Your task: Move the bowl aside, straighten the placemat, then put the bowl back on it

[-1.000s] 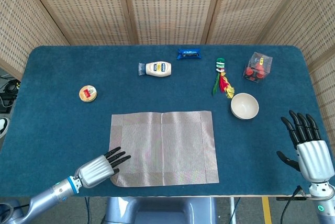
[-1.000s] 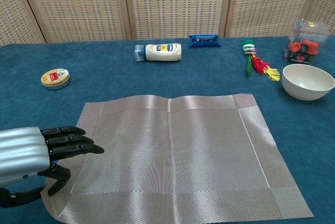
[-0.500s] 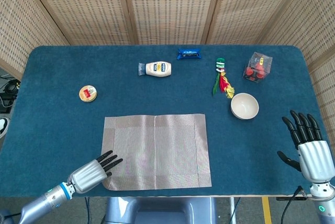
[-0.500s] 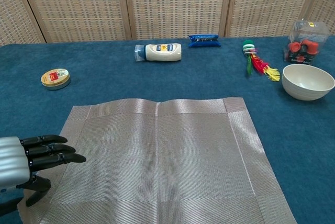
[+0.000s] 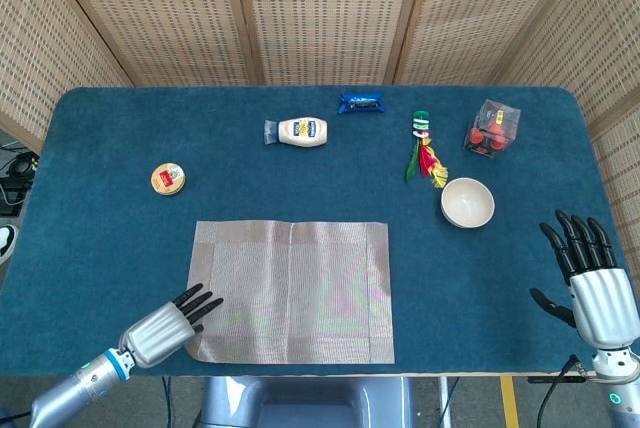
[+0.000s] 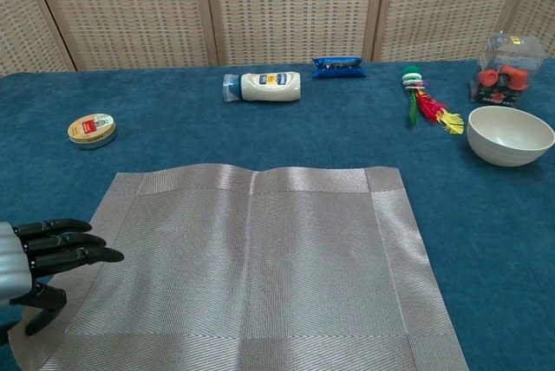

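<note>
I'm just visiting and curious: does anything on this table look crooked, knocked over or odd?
The mayonnaise bottle lies on its side. The placemat sits nearly square to the table edge, with a slight ridge along its far edge. The bowl stands upright beside it.

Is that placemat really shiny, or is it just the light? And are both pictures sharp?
Head view: the lighting is even and soft, the placemat has only a faint sheen, and everything is sharp. Chest view: the placemat catches a brighter glare along its far edge and centre crease; the left hand, close to the lens, looks large and is cut off by the frame edge.
</note>
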Controlling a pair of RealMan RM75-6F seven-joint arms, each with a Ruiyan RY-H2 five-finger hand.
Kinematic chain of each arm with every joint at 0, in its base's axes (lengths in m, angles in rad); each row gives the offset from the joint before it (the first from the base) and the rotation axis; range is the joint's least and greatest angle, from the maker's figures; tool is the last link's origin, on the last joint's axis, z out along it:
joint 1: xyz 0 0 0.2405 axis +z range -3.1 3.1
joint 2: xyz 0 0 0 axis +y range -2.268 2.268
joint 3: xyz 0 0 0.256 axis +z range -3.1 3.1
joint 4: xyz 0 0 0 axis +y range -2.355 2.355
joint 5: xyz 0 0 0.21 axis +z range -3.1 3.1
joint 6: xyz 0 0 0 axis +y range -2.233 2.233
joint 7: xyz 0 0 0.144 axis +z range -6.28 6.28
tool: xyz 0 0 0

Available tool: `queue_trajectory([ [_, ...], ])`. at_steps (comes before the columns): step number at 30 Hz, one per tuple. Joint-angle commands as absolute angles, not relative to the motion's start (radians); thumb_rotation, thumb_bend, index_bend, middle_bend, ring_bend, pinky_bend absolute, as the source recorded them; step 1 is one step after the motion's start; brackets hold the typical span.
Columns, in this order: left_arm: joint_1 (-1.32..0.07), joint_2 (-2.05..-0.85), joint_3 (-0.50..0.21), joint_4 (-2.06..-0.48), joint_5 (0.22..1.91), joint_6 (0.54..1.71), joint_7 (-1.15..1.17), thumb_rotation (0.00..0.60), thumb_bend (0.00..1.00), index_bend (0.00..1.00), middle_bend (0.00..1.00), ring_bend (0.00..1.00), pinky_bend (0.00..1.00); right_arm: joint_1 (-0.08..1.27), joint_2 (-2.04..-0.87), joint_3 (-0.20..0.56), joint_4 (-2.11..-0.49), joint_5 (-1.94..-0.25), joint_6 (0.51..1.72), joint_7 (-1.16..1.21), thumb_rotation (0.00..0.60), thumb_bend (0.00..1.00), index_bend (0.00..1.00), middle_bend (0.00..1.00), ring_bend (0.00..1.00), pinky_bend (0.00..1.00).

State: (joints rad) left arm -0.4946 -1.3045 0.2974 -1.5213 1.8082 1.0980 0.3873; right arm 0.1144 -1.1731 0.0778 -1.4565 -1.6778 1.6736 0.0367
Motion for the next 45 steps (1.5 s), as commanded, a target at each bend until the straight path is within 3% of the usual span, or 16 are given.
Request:
queue_trajectory([
  [1, -0.494, -1.276, 0.303, -1.540, 1.800, 1.095, 0.361, 0.600, 0.00, 0.00, 0.00, 0.00, 0.00, 0.114, -1.173, 0.079, -1.456, -1.674, 1.671, 0.035, 0.600, 0.00, 0.13, 0.00, 0.00, 0.00],
  [8, -0.488, -1.201, 0.322, -1.571, 1.841, 1.186, 0.191, 0.600, 0.00, 0.00, 0.00, 0.00, 0.00, 0.119, -1.177, 0.080, -1.449, -1.656, 1.646, 0.030, 0.600, 0.00, 0.13, 0.00, 0.00, 0.00],
  [17, -0.373, -1.143, 0.191, -1.635, 1.695, 1.428, 0.162, 0.600, 0.00, 0.00, 0.00, 0.00, 0.00, 0.152, -1.195, 0.092, -1.418, -1.584, 1.539, 0.036, 0.600, 0.00, 0.13, 0.00, 0.00, 0.00],
  [23, -0.302, -1.133, 0.095, -1.692, 1.544, 1.529, 0.215, 0.600, 0.00, 0.00, 0.00, 0.00, 0.00, 0.252, -1.210, 0.135, -1.354, -1.492, 1.343, 0.030, 0.600, 0.00, 0.13, 0.00, 0.00, 0.00],
  [34, -0.267, -1.141, 0.017, -1.719, 1.393, 1.520, 0.236, 0.600, 0.00, 0.00, 0.00, 0.00, 0.00, 0.437, -1.302, 0.153, -1.200, -1.402, 1.010, -0.020, 0.600, 0.00, 0.19, 0.00, 0.00, 0.00],
  [45, -0.267, -1.134, -0.008, -1.694, 1.378, 1.481, 0.207, 0.600, 0.00, 0.00, 0.00, 0.00, 0.00, 0.534, -1.452, 0.157, -1.009, -1.361, 0.871, 0.001, 0.600, 0.02, 0.31, 0.00, 0.00, 0.00],
])
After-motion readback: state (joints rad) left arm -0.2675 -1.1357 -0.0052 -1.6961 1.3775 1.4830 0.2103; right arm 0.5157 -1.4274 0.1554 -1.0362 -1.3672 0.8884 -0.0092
